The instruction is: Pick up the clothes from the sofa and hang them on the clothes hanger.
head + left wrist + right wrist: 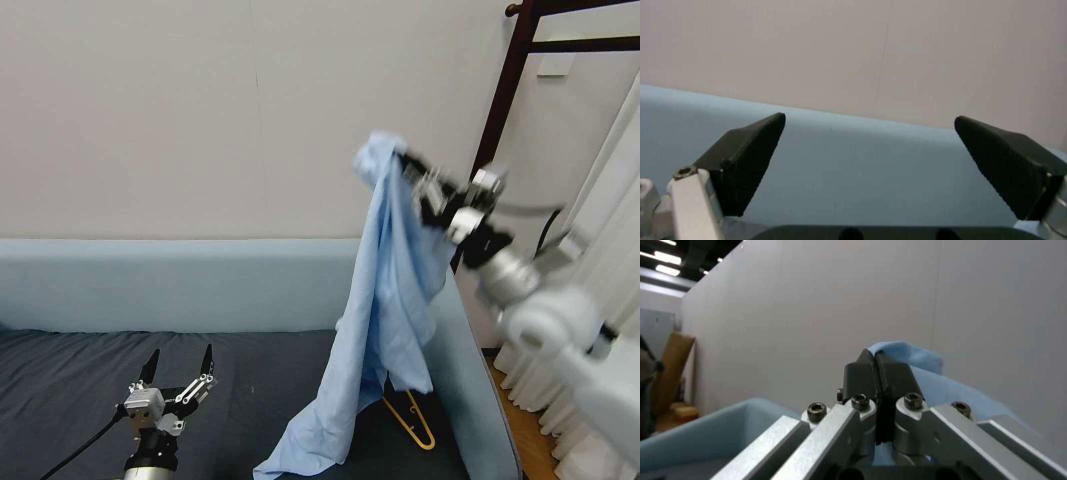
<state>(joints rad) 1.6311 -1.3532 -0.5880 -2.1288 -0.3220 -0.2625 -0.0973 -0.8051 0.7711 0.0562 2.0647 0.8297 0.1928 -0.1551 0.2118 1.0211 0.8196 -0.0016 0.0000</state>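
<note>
Right gripper point(408, 162) is clamped tight on a bunched fold of the light-blue shirt point(385, 300), holding it high in front of the wall point(200, 110). In the right wrist view its black fingers point(863, 372) are pressed together with no gap, and a puff of the shirt point(907, 352) stands just past their tips. From that grip the shirt hangs in a long drape beside the sofa's point(170, 285) pale blue armrest. Its lowest corner reaches the dark seat cushion point(250, 380) at the picture's lower edge, and whether it rests there cannot be told. A yellow hanger point(415, 425) lies on the seat, partly hidden behind the cloth. The dark wooden clothes rack point(510, 90) stands behind and to the right of the raised gripper, its top cut off by the frame. Left gripper point(180, 362) sits low over the seat, well apart from the shirt. Its fingers are spread wide and empty, and in the left wrist view the left gripper point(869, 118) points at the sofa back.
</note>
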